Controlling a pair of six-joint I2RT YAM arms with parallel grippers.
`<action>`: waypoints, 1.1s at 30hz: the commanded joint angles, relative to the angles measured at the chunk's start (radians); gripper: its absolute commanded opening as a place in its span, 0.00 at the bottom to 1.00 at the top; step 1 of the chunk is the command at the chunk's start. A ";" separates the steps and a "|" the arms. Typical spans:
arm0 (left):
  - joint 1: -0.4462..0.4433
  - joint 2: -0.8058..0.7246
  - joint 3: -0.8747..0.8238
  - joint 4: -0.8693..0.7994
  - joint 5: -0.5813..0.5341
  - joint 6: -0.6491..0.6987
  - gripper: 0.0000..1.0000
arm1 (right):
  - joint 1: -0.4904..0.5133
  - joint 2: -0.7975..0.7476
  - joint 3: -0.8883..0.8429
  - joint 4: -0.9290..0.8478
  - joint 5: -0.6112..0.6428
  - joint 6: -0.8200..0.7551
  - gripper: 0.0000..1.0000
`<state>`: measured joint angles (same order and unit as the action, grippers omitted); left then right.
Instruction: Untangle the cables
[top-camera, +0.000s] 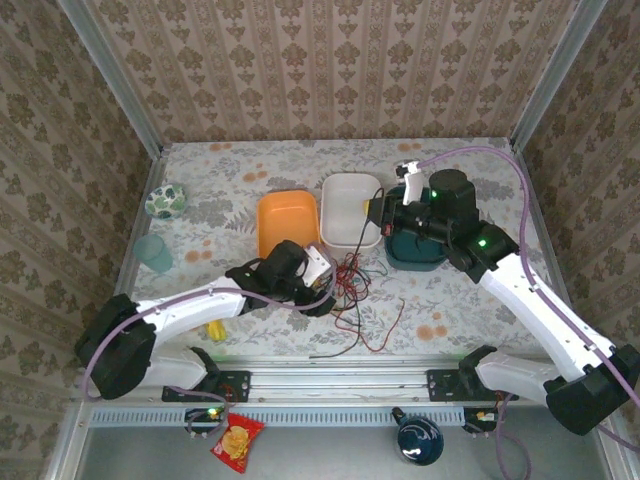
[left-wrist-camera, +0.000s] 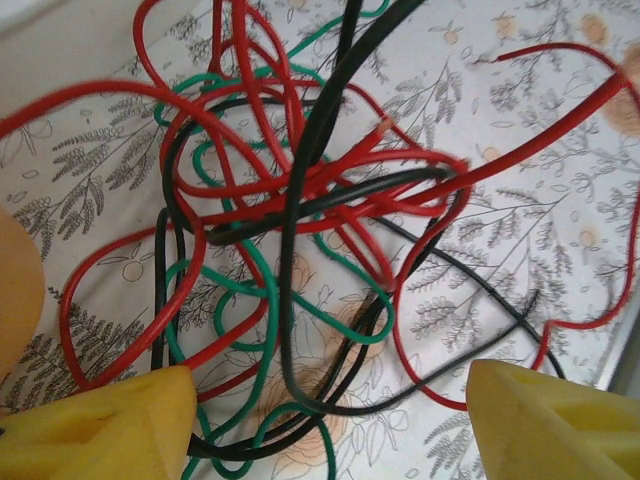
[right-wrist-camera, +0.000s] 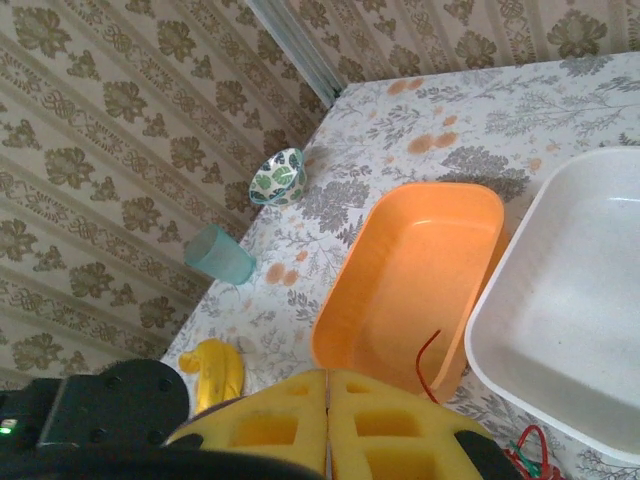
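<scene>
The red, black and green cables (left-wrist-camera: 300, 200) lie in one tangle on the surface near the middle of its near edge. They sit outside the orange tray (top-camera: 288, 222) and the white tray (top-camera: 345, 195) just behind them. Left fingers (left-wrist-camera: 100, 425) stand apart over the tangle, and right fingers (right-wrist-camera: 270, 430) are pressed together.

Left arm (top-camera: 190, 308) and right arm (top-camera: 545, 315) wearing white shells with black joints, lilac hoses (top-camera: 480, 150) trailing alongside, green lights (top-camera: 481, 241) glowing, left gripper (left-wrist-camera: 320, 440) showing yellow fingers (left-wrist-camera: 110, 425)

Glossy plastic-coated cables (left-wrist-camera: 305, 190) on a matt printed tablecloth (left-wrist-camera: 500, 130); orange tray (right-wrist-camera: 410, 270) smooth, faintly shiny plastic.
</scene>
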<state>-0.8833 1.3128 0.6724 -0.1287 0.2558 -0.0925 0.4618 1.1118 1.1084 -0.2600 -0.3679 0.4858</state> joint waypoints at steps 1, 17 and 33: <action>-0.006 0.021 -0.033 0.082 -0.020 0.033 0.71 | -0.034 -0.039 -0.014 0.031 -0.035 0.039 0.00; 0.003 -0.034 -0.118 0.202 -0.093 -0.052 0.61 | -0.124 -0.066 -0.047 0.023 -0.086 0.073 0.00; 0.012 0.239 -0.017 0.382 -0.115 -0.081 0.47 | -0.124 -0.085 -0.041 0.001 -0.100 0.071 0.00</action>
<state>-0.8795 1.5227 0.6296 0.2138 0.1444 -0.1574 0.3424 1.0550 1.0618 -0.2596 -0.4461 0.5537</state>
